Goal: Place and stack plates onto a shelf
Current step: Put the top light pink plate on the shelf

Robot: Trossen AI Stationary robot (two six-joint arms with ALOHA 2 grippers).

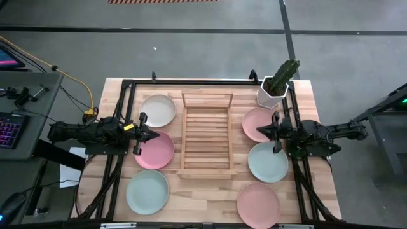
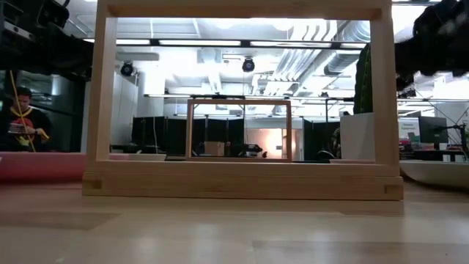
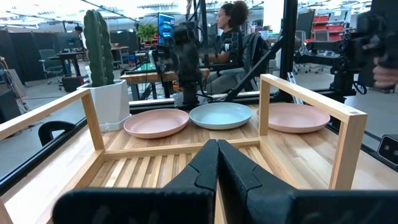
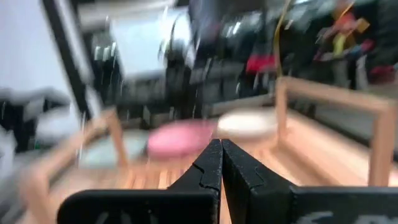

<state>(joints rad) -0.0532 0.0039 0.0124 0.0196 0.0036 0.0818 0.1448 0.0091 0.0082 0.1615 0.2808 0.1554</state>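
Note:
The wooden slatted shelf [image 1: 205,133] stands in the middle of the table. To its left lie a cream plate [image 1: 158,110], a pink plate [image 1: 154,150] and a mint plate [image 1: 147,192]. To its right lie a pink plate [image 1: 259,124], a mint plate [image 1: 268,161] and another pink plate [image 1: 258,205]. My left gripper [image 1: 158,135] hovers shut over the far rim of the left pink plate, pointing at the shelf [image 3: 155,165]. My right gripper [image 1: 258,131] is shut over the right far pink plate, pointing at the shelf [image 4: 329,96].
A white pot with a green cactus [image 1: 278,86] stands at the far right corner, close behind the right pink plate. Black frame rails [image 1: 191,81] run along the table's far edge and sides. A person [image 3: 230,25] sits beyond the table.

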